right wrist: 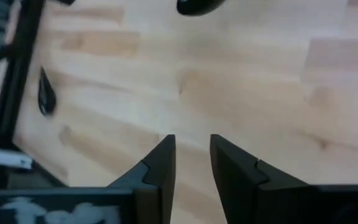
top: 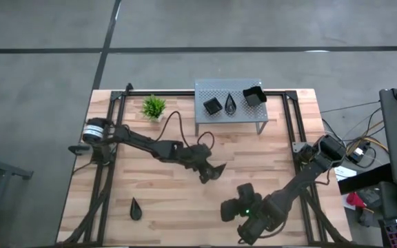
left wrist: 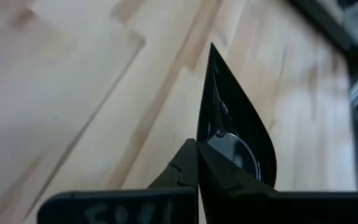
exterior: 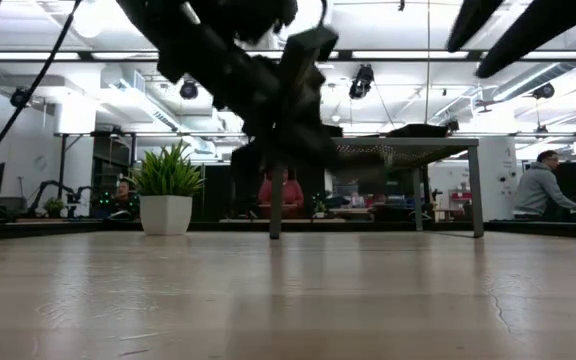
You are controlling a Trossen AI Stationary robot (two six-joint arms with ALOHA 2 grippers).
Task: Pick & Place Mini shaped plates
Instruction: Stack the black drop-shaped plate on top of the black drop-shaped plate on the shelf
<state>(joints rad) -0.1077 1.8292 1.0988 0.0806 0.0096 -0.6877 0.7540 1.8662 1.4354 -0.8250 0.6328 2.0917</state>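
On the grey shelf (top: 209,89) sit three black plates (top: 213,105); left jaws clamp a teardrop plate (left wrist: 235,137).

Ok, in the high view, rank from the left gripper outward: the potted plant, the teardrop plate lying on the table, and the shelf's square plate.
From the left gripper, shut on a teardrop plate:
1. Square plate, on the shelf behind it.
2. Potted plant, back left.
3. Lying teardrop plate, front left; close to the plant's distance.
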